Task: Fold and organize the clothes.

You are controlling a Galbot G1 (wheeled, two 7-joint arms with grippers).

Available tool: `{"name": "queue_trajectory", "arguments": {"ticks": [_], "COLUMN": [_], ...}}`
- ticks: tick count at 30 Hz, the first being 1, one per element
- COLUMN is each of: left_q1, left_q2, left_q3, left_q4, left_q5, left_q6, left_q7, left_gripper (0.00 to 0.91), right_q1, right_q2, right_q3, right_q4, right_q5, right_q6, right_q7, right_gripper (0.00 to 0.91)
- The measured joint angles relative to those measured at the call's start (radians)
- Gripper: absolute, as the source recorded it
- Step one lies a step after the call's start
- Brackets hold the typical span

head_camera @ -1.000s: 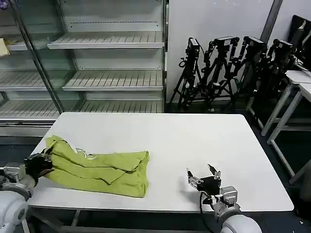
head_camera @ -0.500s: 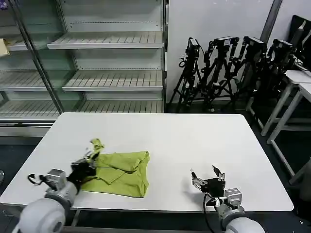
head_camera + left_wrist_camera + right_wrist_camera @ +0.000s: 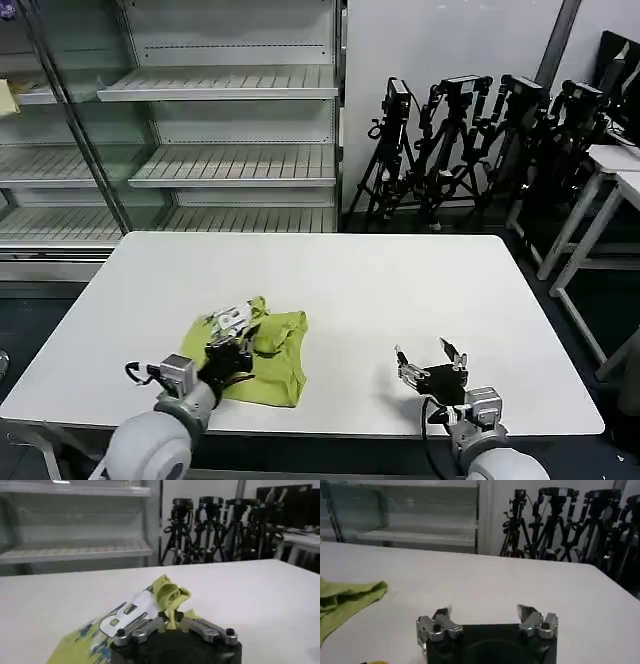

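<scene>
The premises present as a robotics test lab or studio: a plain white tabletop [image 3: 400,290], bare retail-style shelving [image 3: 220,130] behind it, and a row of black camera tripods [image 3: 470,150] against the wall.

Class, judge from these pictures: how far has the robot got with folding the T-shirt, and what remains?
Done: the lime T-shirt is already a compact bundle near the table front edge. In hand: the left tool is shut on a bunched edge of fabric, lifted over the bundle. The right tool hovers open over bare tabletop, apart from the shirt. Left: lay that edge down, release, and tidy the uneven bundle.
</scene>
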Motion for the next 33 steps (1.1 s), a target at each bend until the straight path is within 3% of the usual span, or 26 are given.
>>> {"name": "queue_trajectory", "arguments": {"ticks": [13,14,22,33], "left_q1": [-0.044,-0.047,-0.066,-0.056], "left_q2": [-0.028,-0.031,-0.047,-0.048], "left_q3": [0.068,0.071,0.087,0.056], "left_q4": [0.026,0.029,0.050,0.004], "left_q5": [-0.001,-0.001,0.010,0.009], "left_q6": [0.001,0.001,-0.006,-0.085], "left_q7": [-0.017,-0.017,-0.017,0.008], "left_gripper": [0.010,0.907,0.907,0.907], "right_q1": [-0.006,-0.007,-0.013,-0.005], "right_q2": [0.006,0.005,0.006,0.007], "right_q3": [0.007,0.009,0.013,0.004], "right_q4": [0.008,0.009,0.012,0.012], "right_q5": [-0.006,-0.006,-0.006,-0.005], "right_q6": [-0.001,-0.001,0.000,0.001], "right_q7": [0.000,0.000,-0.001,-0.002], "right_gripper": [0.907,0.907,0.907,0.907]}}
